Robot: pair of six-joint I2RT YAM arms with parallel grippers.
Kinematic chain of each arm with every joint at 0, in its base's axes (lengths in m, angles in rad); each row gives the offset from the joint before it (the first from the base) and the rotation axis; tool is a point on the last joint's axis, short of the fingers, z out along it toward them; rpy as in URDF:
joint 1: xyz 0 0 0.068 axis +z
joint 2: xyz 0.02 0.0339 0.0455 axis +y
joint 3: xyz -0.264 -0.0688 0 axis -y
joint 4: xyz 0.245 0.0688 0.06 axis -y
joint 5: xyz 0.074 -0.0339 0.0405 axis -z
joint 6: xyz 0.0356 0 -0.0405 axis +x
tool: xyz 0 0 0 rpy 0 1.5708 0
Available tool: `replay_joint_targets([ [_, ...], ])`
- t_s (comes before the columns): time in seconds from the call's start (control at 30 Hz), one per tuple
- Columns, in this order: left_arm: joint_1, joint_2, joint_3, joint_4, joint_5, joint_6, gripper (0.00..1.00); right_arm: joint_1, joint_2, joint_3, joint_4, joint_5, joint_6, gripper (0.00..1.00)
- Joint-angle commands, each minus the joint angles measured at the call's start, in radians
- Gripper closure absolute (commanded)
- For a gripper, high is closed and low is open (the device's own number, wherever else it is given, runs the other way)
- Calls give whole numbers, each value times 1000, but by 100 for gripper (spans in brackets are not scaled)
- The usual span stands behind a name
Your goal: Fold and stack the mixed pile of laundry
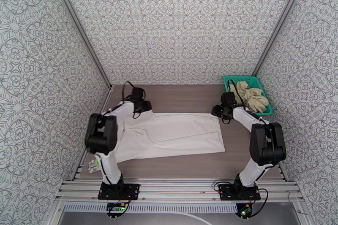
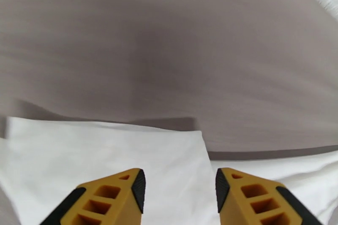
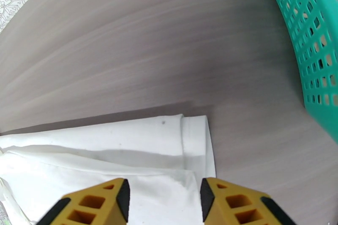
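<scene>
A white T-shirt [image 1: 177, 135] lies spread flat across the middle of the table, partly folded lengthwise. My left gripper [image 1: 145, 106] hovers at its far left corner, open, with the white cloth [image 2: 105, 158] under its yellow fingers [image 2: 122, 198]. My right gripper [image 1: 219, 111] sits at the far right corner, open too, above the shirt's hemmed corner [image 3: 194, 145]. A crumpled beige garment [image 1: 252, 95] lies in the teal basket [image 1: 230, 80] at the back right.
The teal mesh basket wall [image 3: 312, 40] stands close to the right of my right gripper. Patterned walls enclose the table on three sides. Bare wood-grain table [image 1: 181, 95] runs behind the shirt, and a strip [image 1: 181, 164] lies in front of it.
</scene>
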Motion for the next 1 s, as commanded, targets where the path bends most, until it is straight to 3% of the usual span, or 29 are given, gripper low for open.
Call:
replay_joint_targets([
  [0.0, -40, 72, 125, -126, -125, -35, 48, 5, -3, 0, -15, -9, -3, 51],
  [0.33, -83, 238, 334, -291, -285, -40, 52, 5, 3, -19, 1, -58, -7, 52],
  [0.47, -91, 293, 409, -352, -311, -28, 64, 5, 8, -11, -2, -59, -10, 52],
  [0.6, -102, 318, 426, -371, -305, -22, 68, 5, 10, -7, 0, -64, -10, 52],
  [0.73, -111, 292, 407, -371, -343, -25, 92, 5, 13, -7, -1, -68, -8, 52],
  [0.8, -112, 261, 395, -366, -353, -17, 98, 5, 15, -6, -1, -69, -10, 52],
  [0.97, -111, 148, 338, -344, -373, -29, 100, 5, 21, -3, -5, -85, -10, 52],
])
